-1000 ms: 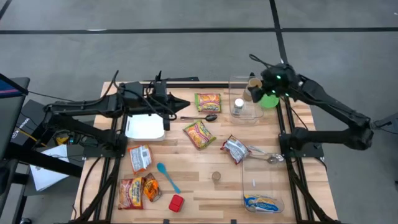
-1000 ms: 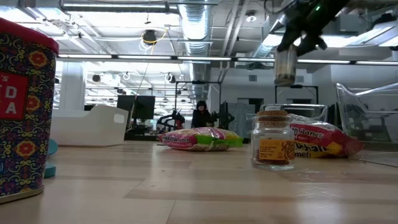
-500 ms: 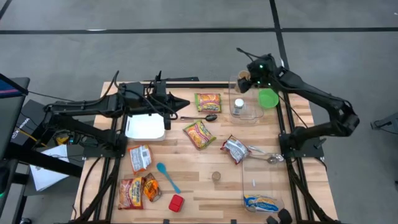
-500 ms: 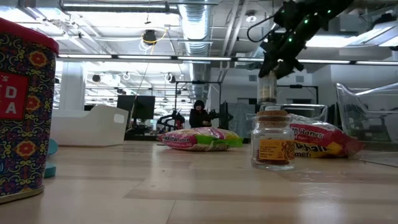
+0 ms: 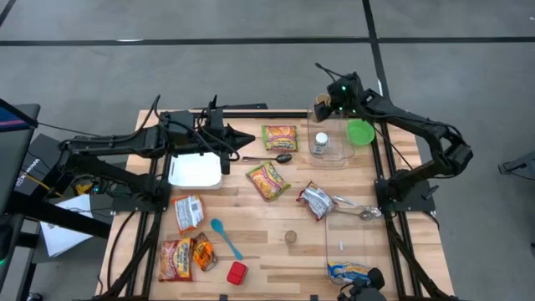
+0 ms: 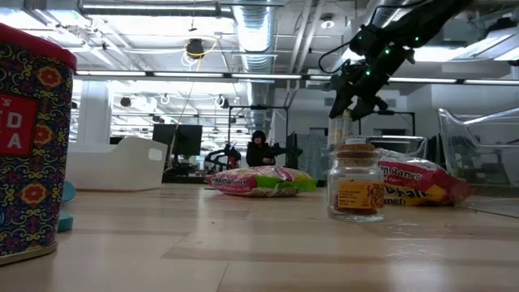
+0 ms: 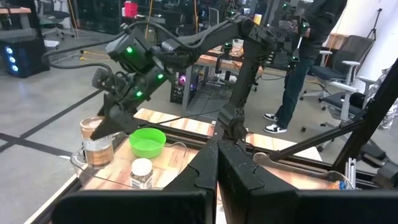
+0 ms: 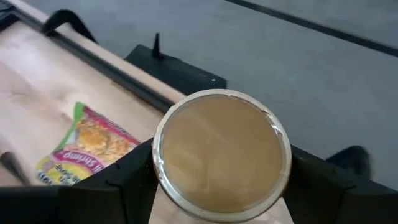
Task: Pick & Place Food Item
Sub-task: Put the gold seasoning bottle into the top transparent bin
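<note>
The right gripper (image 5: 323, 107) has its fingers (image 8: 134, 171) spread wide around a glass jar (image 8: 222, 153) of brown contents, clamping it from both sides; the right wrist view looks straight down on the jar's round top. In the left wrist view the jar hangs upright in that grip at the far corner of a clear plastic bin (image 5: 327, 155) at the table's (image 5: 267, 251) back right. Inside the bin stands a small white-capped bottle (image 5: 321, 142), and a green bowl (image 5: 360, 132) lies just beside the bin toward the table's right edge. A green-edged noodle packet (image 5: 279, 137) lies near the bin on its left side, with a dark spoon (image 5: 277, 158) just in front of it and another noodle packet (image 5: 267, 181) nearer the middle of the table. A small cork-stoppered jar (image 6: 356, 184) stands alone toward the front. The left gripper (image 5: 242, 144) waits at the back left with its fingers pressed together, next to a white tray (image 5: 195, 170). A person (image 6: 259, 151) sits far off in the room behind the table.
</note>
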{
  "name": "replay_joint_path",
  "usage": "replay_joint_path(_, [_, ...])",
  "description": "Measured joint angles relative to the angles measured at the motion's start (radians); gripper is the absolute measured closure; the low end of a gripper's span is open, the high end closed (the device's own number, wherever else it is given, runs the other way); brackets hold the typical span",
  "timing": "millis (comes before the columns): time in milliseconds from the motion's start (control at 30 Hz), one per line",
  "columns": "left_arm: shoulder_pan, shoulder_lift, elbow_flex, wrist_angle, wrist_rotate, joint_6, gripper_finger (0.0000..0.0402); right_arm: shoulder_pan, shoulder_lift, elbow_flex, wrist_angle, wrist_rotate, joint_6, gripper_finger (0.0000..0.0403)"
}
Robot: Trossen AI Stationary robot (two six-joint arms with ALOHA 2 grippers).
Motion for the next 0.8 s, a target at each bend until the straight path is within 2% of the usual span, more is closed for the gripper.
replay_joint_path(400, [0.0,0.0,0.0,0.0,0.0,-0.037,0.0401,0.027,-0.005,-0.138,0.137,-0.013,0.021,0.0136])
replay_joint_path(633, [0.0,0.0,0.0,0.0,0.0,-0.048,0.0401,0.087,0.0,-0.193,0.172,0.058,0.014,0.0136])
replay_joint_path(800, [0.0,0.0,0.0,0.0,0.0,-0.055,0.0401,0.088,0.0,-0.231,0.241,0.078,0.008,0.0136])
